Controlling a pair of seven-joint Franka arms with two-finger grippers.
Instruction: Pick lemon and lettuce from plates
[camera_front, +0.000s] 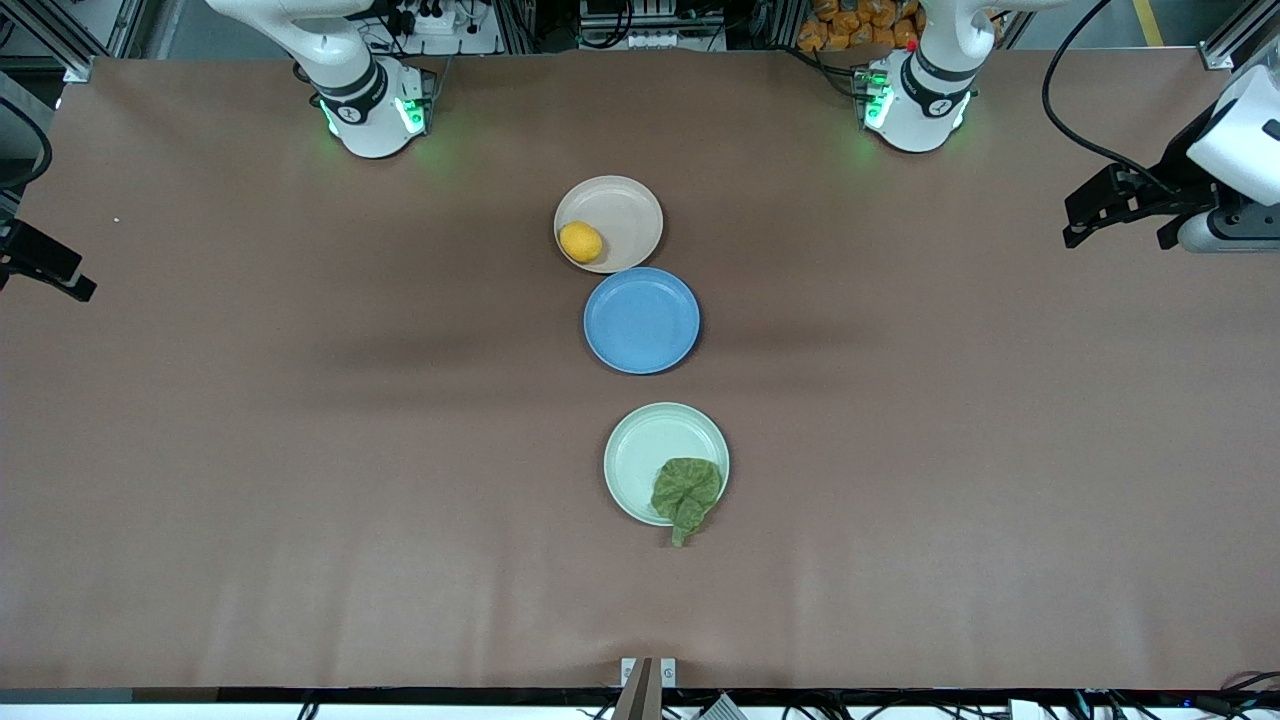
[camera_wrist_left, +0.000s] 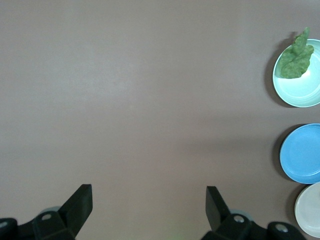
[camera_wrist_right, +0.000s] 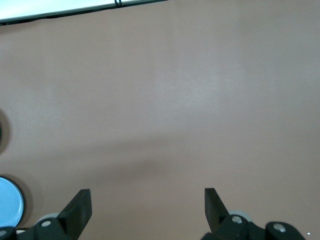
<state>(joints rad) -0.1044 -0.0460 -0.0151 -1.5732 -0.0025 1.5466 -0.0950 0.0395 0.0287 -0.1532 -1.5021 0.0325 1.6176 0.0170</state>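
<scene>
The lemon (camera_front: 580, 242) lies on the beige plate (camera_front: 625, 205), the plate farthest from the front camera. The lettuce (camera_front: 686, 490) lies on the mint plate (camera_front: 645, 445), the nearest one, with its stem over the rim; both show in the left wrist view, lettuce (camera_wrist_left: 296, 59) on plate (camera_wrist_left: 300, 90). My left gripper (camera_front: 1115, 215) is open and empty (camera_wrist_left: 149, 195), high over bare table at the left arm's end. My right gripper (camera_front: 45, 265) is open and empty (camera_wrist_right: 148, 197), high over bare table at the right arm's end. Both are well away from the plates.
An empty blue plate (camera_front: 641, 320) lies between the two other plates and touches the beige one; it also shows in the left wrist view (camera_wrist_left: 302, 152) and at the edge of the right wrist view (camera_wrist_right: 10, 207). Brown table (camera_front: 300, 450) spreads wide at both ends.
</scene>
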